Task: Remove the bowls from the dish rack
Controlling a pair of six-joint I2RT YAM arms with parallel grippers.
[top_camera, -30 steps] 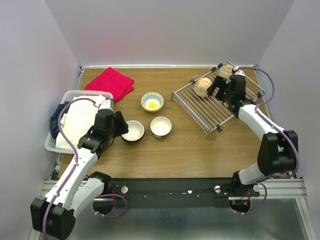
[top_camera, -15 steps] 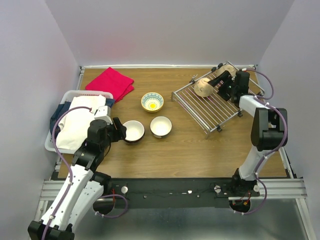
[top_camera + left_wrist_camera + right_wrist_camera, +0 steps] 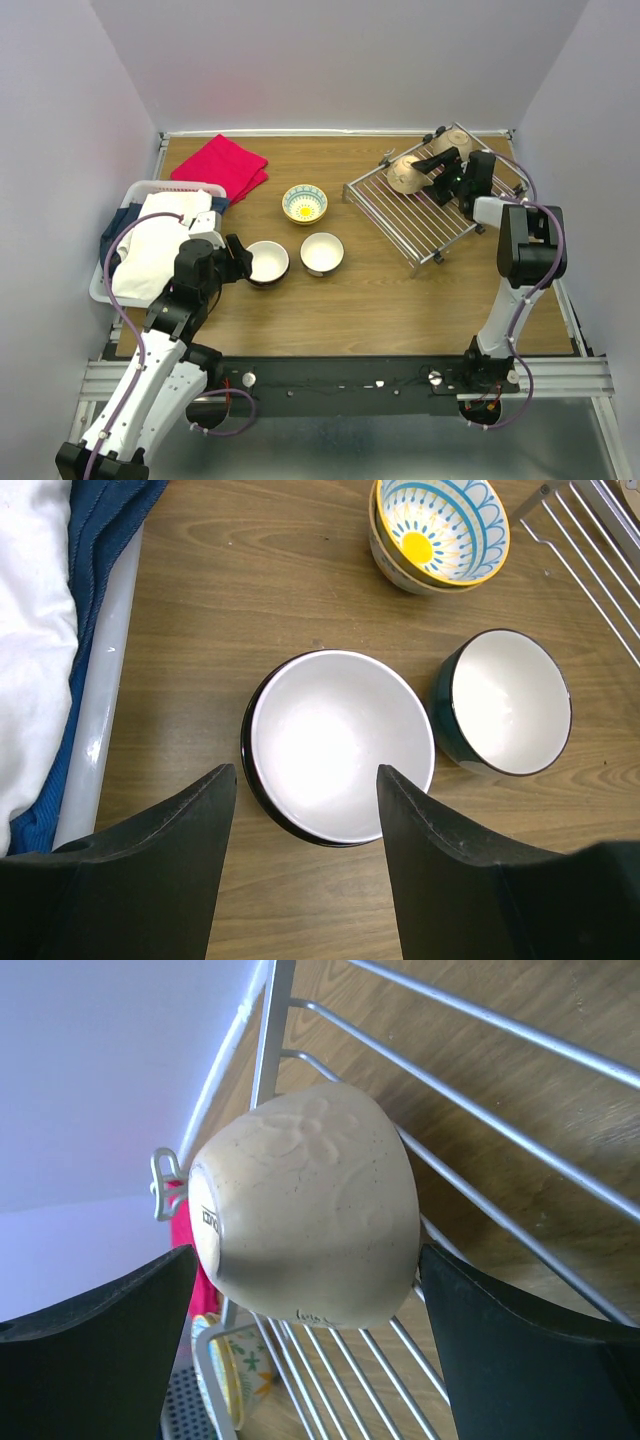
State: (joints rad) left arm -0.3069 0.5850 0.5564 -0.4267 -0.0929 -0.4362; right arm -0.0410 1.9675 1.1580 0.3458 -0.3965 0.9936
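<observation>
The silver dish rack (image 3: 425,215) sits at the back right of the table. A tan bowl (image 3: 404,174) lies tipped on its bars, and a second bowl (image 3: 456,140) rests at the rack's far corner. My right gripper (image 3: 430,175) is open, its fingers on either side of the tan bowl (image 3: 310,1200) with small gaps. On the wood stand a white-inside dark bowl (image 3: 267,262), a teal bowl (image 3: 322,253) and a floral bowl (image 3: 304,203). My left gripper (image 3: 240,258) hangs open just short of the dark bowl (image 3: 340,742), holding nothing.
A white plastic basket (image 3: 105,290) with white and blue cloth stands at the left edge. A red cloth (image 3: 222,165) lies at the back left. Walls close in on three sides. The floral bowl (image 3: 440,530) sits on top of another bowl.
The right arm has turned and come down over the rack and brought its open fingers around the tan bowl. The left gripper pulled back a little from the dark bowl, then held still.
</observation>
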